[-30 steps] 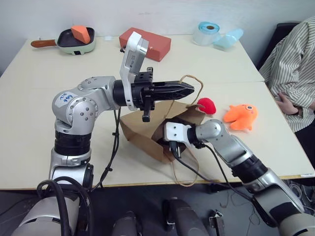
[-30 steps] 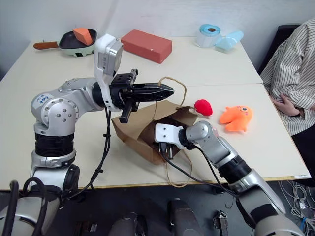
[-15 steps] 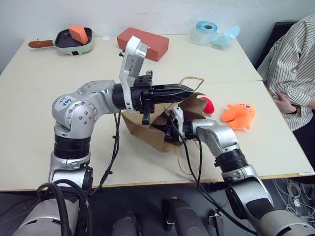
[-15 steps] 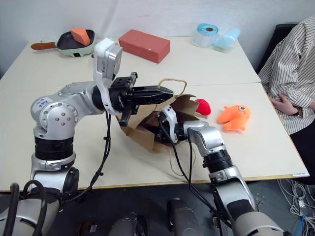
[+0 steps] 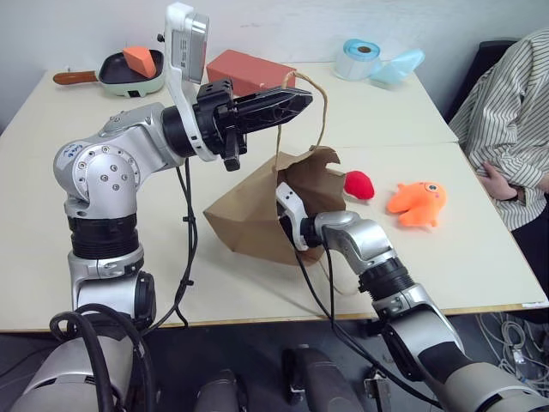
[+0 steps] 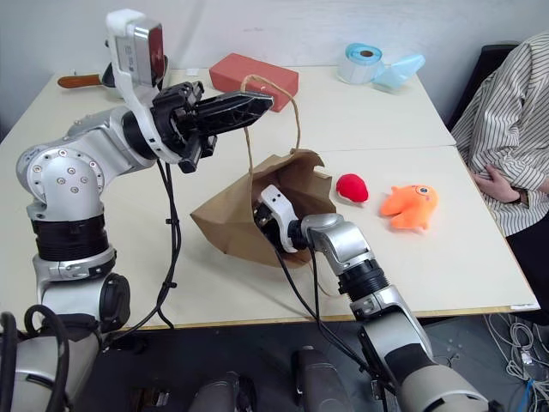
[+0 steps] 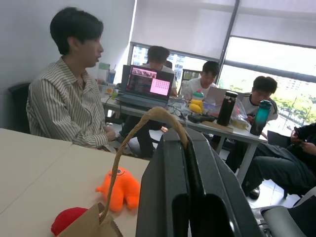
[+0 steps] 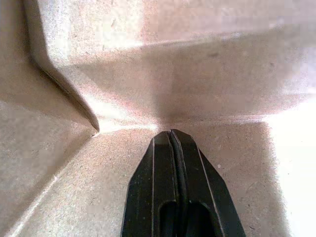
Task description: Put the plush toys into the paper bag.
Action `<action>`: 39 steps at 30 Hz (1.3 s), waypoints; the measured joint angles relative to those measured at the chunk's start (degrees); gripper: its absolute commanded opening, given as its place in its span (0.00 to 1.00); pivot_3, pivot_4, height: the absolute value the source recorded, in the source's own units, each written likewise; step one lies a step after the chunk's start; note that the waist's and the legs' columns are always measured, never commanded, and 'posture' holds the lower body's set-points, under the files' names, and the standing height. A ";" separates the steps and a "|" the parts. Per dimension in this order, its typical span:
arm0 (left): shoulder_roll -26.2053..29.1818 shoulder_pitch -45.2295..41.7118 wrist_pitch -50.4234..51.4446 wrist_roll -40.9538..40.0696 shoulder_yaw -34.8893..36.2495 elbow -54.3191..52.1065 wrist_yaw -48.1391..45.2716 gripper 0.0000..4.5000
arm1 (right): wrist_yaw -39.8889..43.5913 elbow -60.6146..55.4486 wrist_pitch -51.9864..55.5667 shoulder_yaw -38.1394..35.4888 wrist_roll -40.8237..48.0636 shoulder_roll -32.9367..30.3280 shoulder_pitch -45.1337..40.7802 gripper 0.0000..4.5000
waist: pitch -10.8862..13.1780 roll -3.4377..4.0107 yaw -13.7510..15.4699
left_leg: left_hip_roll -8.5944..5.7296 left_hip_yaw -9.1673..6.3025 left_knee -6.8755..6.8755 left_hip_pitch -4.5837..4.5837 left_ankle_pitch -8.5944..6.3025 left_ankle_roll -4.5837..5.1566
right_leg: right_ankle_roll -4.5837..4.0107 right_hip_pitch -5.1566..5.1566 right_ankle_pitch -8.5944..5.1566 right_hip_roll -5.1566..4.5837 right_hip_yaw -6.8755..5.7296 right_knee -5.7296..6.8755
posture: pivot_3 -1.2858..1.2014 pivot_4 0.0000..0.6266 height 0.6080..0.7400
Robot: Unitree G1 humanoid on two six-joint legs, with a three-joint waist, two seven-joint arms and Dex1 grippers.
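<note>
Paper bag (image 5: 257,215) at frame center hides my right gripper (image 8: 174,143), jaws closed, empty. My left gripper (image 5: 296,96) pinches its handle (image 5: 319,112); mouth faces right. Plush toys (image 5: 390,197) lie right.

Left claw (image 5: 296,96) lifts paper bag (image 5: 257,215) by its handle (image 5: 317,112).
</note>
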 measured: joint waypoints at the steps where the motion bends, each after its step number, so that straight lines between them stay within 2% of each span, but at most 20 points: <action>1: 0.01 0.45 -0.70 0.70 -0.78 -0.34 -0.44 0.00 | -0.01 -0.70 -0.32 0.07 -0.09 -0.11 0.33 0.01 | 0.00 0.00 0.01 | -0.01 0.00 0.00 -0.01 0.00 0.00 | 0.00 0.00 0.00 0.00 0.00 -0.01 | 0.52 0.24 1.00; 8: -0.01 5.71 -4.31 4.54 -6.86 -4.07 -2.34 0.00 | -0.40 -8.11 -2.70 0.90 -1.41 -4.03 4.86 0.01 | 0.01 0.00 0.15 | -0.03 -0.05 -0.04 -0.06 0.00 0.00 | 0.00 -0.03 0.00 -0.01 -0.01 -0.06 | 0.52 0.24 1.00; 15: -0.10 -1.75 -1.10 -0.14 -0.78 2.15 -1.12 0.00 | -0.43 -10.33 -1.53 1.57 -1.60 -5.22 5.92 0.01 | 0.00 0.01 -0.16 | -0.01 -0.05 -0.11 0.00 0.02 -0.03 | -0.01 -0.04 0.00 0.03 -0.01 -0.03 | 0.52 0.24 1.00; 20: -1.00 -2.42 0.29 -1.55 0.80 4.71 0.18 0.00 | -1.34 -8.96 -3.55 1.94 -2.80 -4.33 5.93 0.01 | 0.00 0.01 -0.20 | -0.02 -0.05 -0.08 0.04 0.04 -0.04 | -0.01 -0.01 0.00 0.01 0.00 0.01 | 0.52 0.24 1.00; 24: -1.25 -1.65 -0.13 -1.16 -0.87 3.42 -0.62 0.00 | -1.57 -10.65 -5.63 3.02 -3.97 -5.43 7.01 0.01 | -0.02 0.04 -0.05 | -0.02 -0.05 -0.09 0.06 0.05 -0.06 | -0.01 0.00 0.00 0.01 0.00 0.01 | 0.52 0.24 1.00; 28: -1.06 3.32 -2.25 1.43 -5.88 -1.31 -2.74 0.00 | -3.18 -17.19 -6.99 1.87 -4.26 -7.75 11.21 0.01 | -0.02 0.06 0.23 | -0.04 -0.07 -0.19 -0.03 0.05 -0.05 | -0.01 -0.05 0.00 -0.01 0.00 -0.10 | 0.52 0.24 1.00; 34: -0.25 5.95 -4.16 3.63 -8.56 -2.85 -4.42 0.00 | -4.99 -37.91 6.89 -8.29 3.43 -14.41 19.49 0.01 | -0.01 0.07 0.73 | -0.03 -0.11 -0.26 -0.09 0.05 -0.05 | -0.01 -0.11 -0.01 0.02 -0.01 -0.14 | 0.52 0.24 1.00; 36: 0.14 6.10 -4.23 3.75 -8.79 -3.30 -5.14 0.00 | -5.45 -48.43 13.14 -15.74 9.45 -16.31 25.17 0.01 | -0.01 0.07 0.99 | -0.03 -0.13 -0.33 -0.09 0.06 -0.07 | -0.02 -0.11 -0.02 0.06 -0.02 -0.17 | 0.52 0.24 1.00; 39: 0.78 6.41 -4.22 3.82 -8.89 -3.69 -5.54 0.00 | -7.17 -56.29 19.99 -25.00 16.77 -16.50 29.00 0.01 | 0.00 0.08 0.96 | -0.06 -0.15 -0.31 -0.06 0.06 -0.07 | -0.02 -0.10 -0.01 0.06 0.03 -0.15 | 0.52 0.24 1.00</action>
